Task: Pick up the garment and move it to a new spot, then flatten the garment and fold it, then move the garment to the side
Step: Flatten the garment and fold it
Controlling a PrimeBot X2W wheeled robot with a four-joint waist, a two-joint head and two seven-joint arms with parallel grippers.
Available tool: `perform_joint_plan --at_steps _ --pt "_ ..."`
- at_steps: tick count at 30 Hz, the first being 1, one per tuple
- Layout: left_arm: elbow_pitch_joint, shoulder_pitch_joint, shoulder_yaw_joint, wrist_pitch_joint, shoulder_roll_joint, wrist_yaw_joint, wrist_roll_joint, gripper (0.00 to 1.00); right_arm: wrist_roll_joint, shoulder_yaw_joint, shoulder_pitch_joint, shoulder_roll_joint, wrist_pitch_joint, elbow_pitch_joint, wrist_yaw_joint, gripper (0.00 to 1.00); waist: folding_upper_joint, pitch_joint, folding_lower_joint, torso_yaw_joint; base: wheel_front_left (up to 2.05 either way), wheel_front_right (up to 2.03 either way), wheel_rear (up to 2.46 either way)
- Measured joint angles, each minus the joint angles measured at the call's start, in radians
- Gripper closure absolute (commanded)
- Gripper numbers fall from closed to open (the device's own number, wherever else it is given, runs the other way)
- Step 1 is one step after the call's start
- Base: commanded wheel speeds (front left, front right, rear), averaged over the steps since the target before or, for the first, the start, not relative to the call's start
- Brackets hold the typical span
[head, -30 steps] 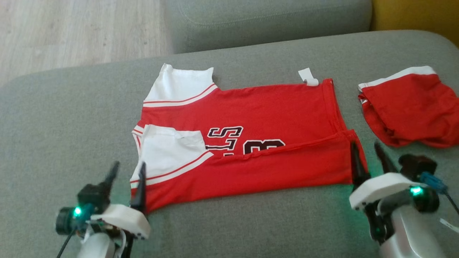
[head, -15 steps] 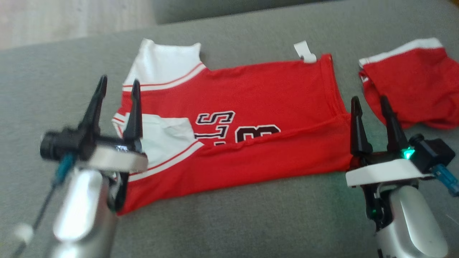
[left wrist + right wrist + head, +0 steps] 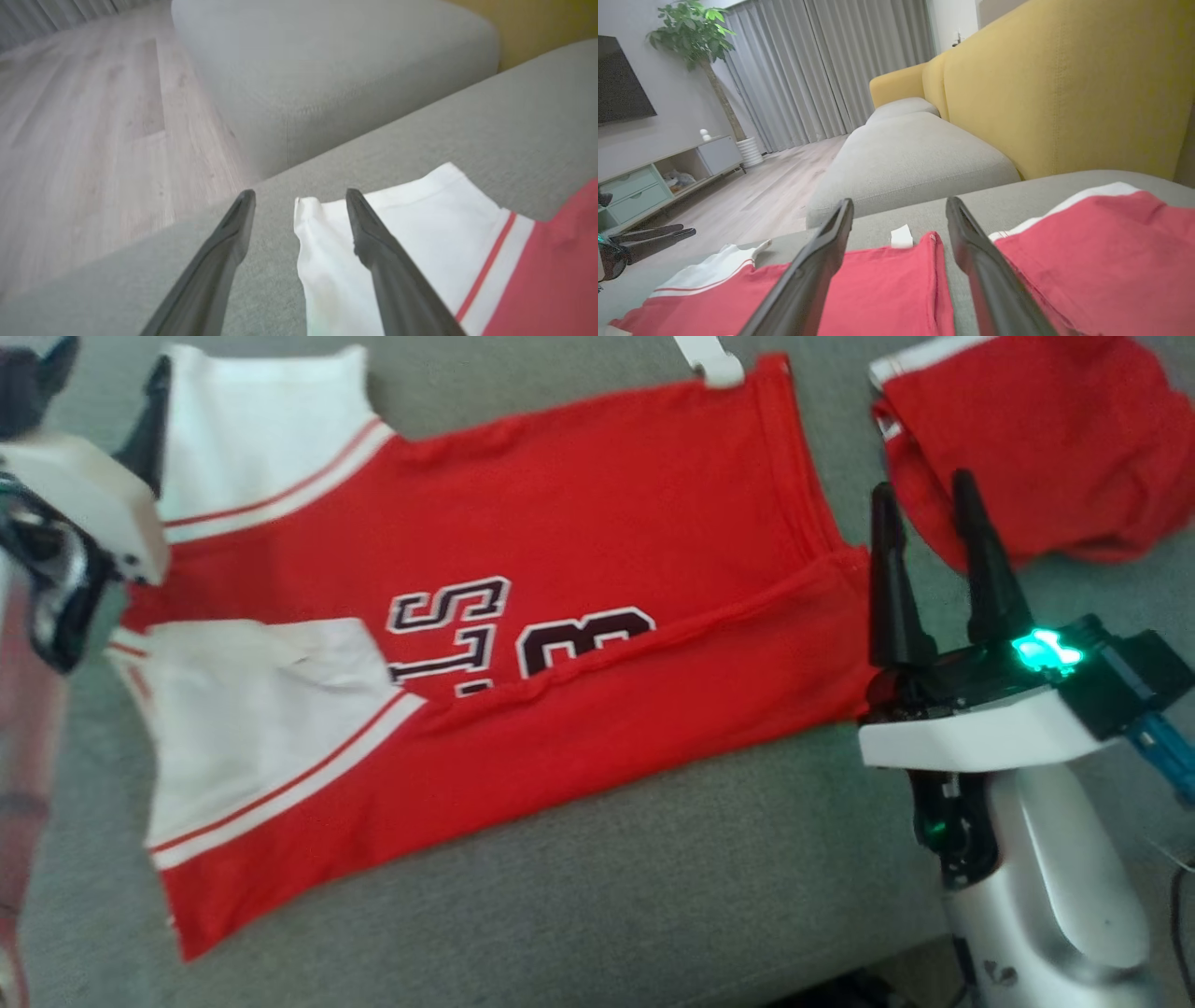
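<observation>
Broadly, a grey sofa seat [image 3: 653, 877] took up most of the head view, and the garment [image 3: 579, 513] lay spread flat on it, well left of the seat's right end. It was a red jersey with white sleeves edged in red stripes. Its near long edge was folded up over the front, so the fold hid the lower part of the dark lettering [image 3: 448, 625] and of the number beside it. A second red piece [image 3: 1046, 439] with a white band lay bunched to the right of the jersey, apart from it with a strip of grey between.

Behind the seat the right wrist view showed a yellow backrest [image 3: 1064, 93], another grey cushion [image 3: 910, 158], a wooden floor [image 3: 770, 196] and grey curtains [image 3: 822, 70].

The right gripper [image 3: 922, 485] stood at the jersey's right end, over the strip between the two red pieces, its fingers spread and nothing between them. The left gripper [image 3: 114, 353] was at the far left, by the upper white sleeve [image 3: 261, 420], likewise spread and empty. In its wrist view one finger lay over the sleeve's corner and the other over bare grey cloth; whether either touched could not be told.

A small white tag [image 3: 709, 359] stuck out from the jersey's far right corner.
</observation>
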Motion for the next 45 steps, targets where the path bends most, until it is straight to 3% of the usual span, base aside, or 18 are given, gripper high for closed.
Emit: perform_joint_plan --at_steps 8,17,18,19,20,25,33,39,45 --pt "0.109 -0.083 -0.068 0.062 0.076 0.0 -0.105 0.0 0.023 0.033 -0.005 0.0 0.0 -0.011 0.0 0.0 0.0 0.087 -0.0001 -0.072 0.0 0.0 0.0" --pt "0.2 -0.151 -0.098 0.092 0.081 0.0 -0.138 0.0 0.023 0.036 -0.019 0.0 0.0 -0.011 0.0 0.0 0.0 0.107 -0.0005 -0.098 0.0 0.0 0.0" --pt "0.206 -0.157 -0.102 0.105 0.081 0.0 -0.151 0.32 0.023 0.035 -0.019 0.0 0.0 -0.011 0.0 0.0 0.0 0.107 -0.0004 -0.098 0.0 0.0 0.0" --pt "0.207 -0.161 -0.109 0.114 0.081 0.0 -0.161 0.79 0.023 0.034 -0.019 0.0 0.0 -0.011 0.0 0.0 0.0 0.107 -0.0004 -0.097 0.0 0.0 0.0" --pt "0.206 -0.162 -0.116 0.121 0.079 0.0 -0.173 1.0 0.023 0.031 -0.019 0.0 0.0 -0.009 0.0 0.0 0.0 0.107 -0.0004 -0.096 0.0 0.0 0.0" --pt "0.198 -0.158 -0.162 0.112 0.06 0.0 -0.219 1.0 0.016 0.0 -0.019 0.0 0.0 0.013 0.0 0.0 0.0 0.09 -0.0004 -0.077 0.0 0.0 0.0" --pt "0.096 -0.114 -0.233 -0.085 -0.001 0.0 -0.228 1.0 -0.177 -0.082 -0.048 0.0 0.009 0.076 0.0 0.0 0.0 0.028 -0.0004 0.005 0.0 0.0 0.0" --pt "-0.038 -0.057 -0.264 -0.202 -0.017 0.0 -0.214 1.0 -0.232 -0.132 -0.124 -0.039 0.206 0.125 0.0 0.0 0.0 -0.018 -0.0005 0.101 0.0 0.0 0.0" --pt "-0.209 0.071 -0.304 -0.216 -0.022 0.021 -0.213 1.0 -0.221 -0.158 -0.239 -0.109 0.412 0.224 0.0 0.0 0.0 -0.05 -0.0005 0.196 0.0 0.0 0.0"
